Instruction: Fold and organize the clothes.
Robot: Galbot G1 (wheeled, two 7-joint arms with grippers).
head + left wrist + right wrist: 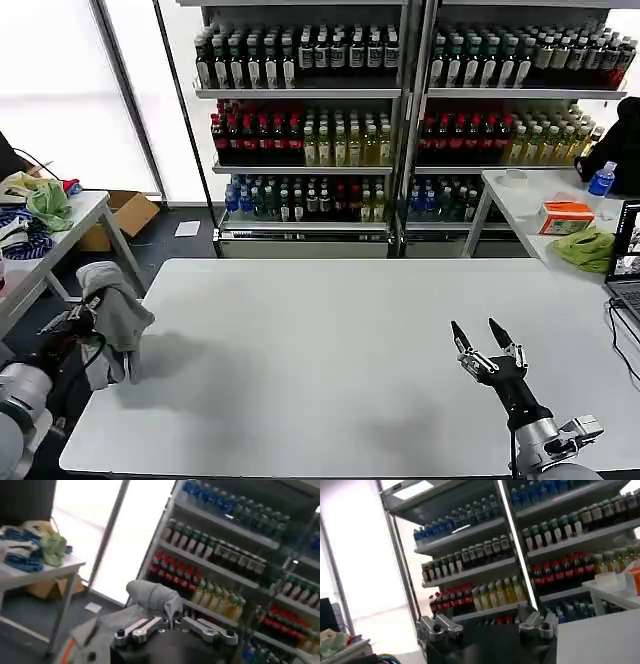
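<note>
A light grey T-shirt (118, 318) hangs bunched over the left edge of the white table (320, 390). My left gripper (93, 302) is shut on it, holding it above the table's edge. In the left wrist view the grey T-shirt (150, 596) rises in a crumpled lump from between the closed jaws of the left gripper (172, 624). An orange and black print shows on the cloth. My right gripper (479, 334) stands over the table's front right, fingers pointing level towards the shelves and spread, holding nothing.
Shelves of bottles (310, 130) fill the back. A side table on the left carries a lime-green cloth (48, 203) and blue-and-white fabric (25, 238). A cardboard box (125, 215) sits on the floor. On the right are a green cloth (585, 247), an orange box (566, 215) and a laptop (627, 255).
</note>
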